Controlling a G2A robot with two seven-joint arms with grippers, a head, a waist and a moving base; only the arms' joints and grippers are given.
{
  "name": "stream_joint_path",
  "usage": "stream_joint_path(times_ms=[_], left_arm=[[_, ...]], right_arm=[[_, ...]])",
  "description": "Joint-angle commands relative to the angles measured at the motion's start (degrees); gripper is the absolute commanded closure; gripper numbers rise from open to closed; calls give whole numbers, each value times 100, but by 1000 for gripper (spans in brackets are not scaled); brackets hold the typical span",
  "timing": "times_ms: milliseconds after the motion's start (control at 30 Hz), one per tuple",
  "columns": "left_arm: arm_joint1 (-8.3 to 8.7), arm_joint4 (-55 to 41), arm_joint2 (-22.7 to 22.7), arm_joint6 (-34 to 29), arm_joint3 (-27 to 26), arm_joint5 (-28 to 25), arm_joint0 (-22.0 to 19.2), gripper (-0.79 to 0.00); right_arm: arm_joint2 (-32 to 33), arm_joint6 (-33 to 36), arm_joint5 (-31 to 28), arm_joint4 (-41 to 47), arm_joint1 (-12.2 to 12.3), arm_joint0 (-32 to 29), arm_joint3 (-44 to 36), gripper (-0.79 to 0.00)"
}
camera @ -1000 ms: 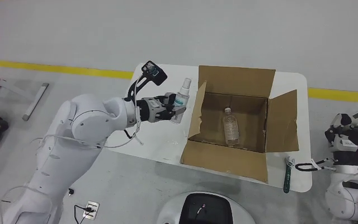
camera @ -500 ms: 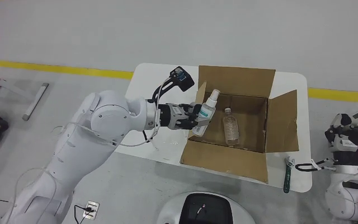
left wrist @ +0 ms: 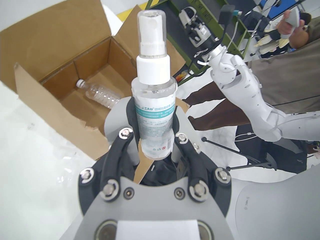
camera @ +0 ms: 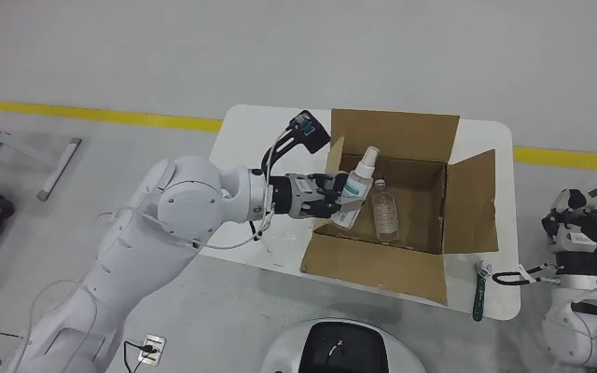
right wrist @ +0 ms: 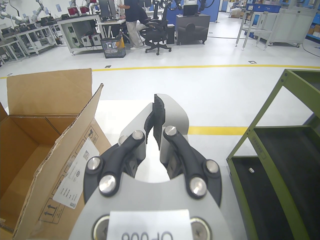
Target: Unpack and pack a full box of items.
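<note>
Grey floor (camera: 392, 56), yellow line (camera: 93, 115) across upper frame. White table (camera: 252, 140), centre. Open cardboard box (camera: 373, 266), centre right, printed label on outer wall. Green rack (right wrist: 287, 128), right edge. Right gripper (right wrist: 154, 123), fingers together. Left gripper (camera: 338, 194) clamped on teal-labelled spray bottle (camera: 359, 182), over box's left wall. Clear water bottle (camera: 384, 213) lying inside box.

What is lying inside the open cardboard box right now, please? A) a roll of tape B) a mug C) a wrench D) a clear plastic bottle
D: a clear plastic bottle lies on its side on the floor of the cardboard box, while the spray bottle is held in the left gripper.
</note>
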Motion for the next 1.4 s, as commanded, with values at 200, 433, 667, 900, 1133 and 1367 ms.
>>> stream_joint_path(times_ms=[200, 433, 667, 900, 1133, 1367], left_arm=[[-282, -284, 1209, 96, 608, -229, -874, 0], [-662, -105, 2391, 129, 1542, 36, -1728, 0], [-1091, -450, 3229, 42, 2546, 304, -2386, 0], [-1367, -283, 3597, 133, 3313, 624, -2738, 0], [-1489, -275, 3612, 181, 3733, 1004, -2800, 0], [-1500, -266, 3599, 125, 3749, 1029, -2797, 0]], right_arm=[[0, 0, 0, 0, 0, 0, 0, 0], [0, 0, 0, 0, 0, 0, 0, 0], [0, 0, 0, 0, 0, 0, 0, 0], [0, 0, 0, 0, 0, 0, 0, 0], [0, 0, 0, 0, 0, 0, 0, 0], [0, 0, 0, 0, 0, 0, 0, 0]])
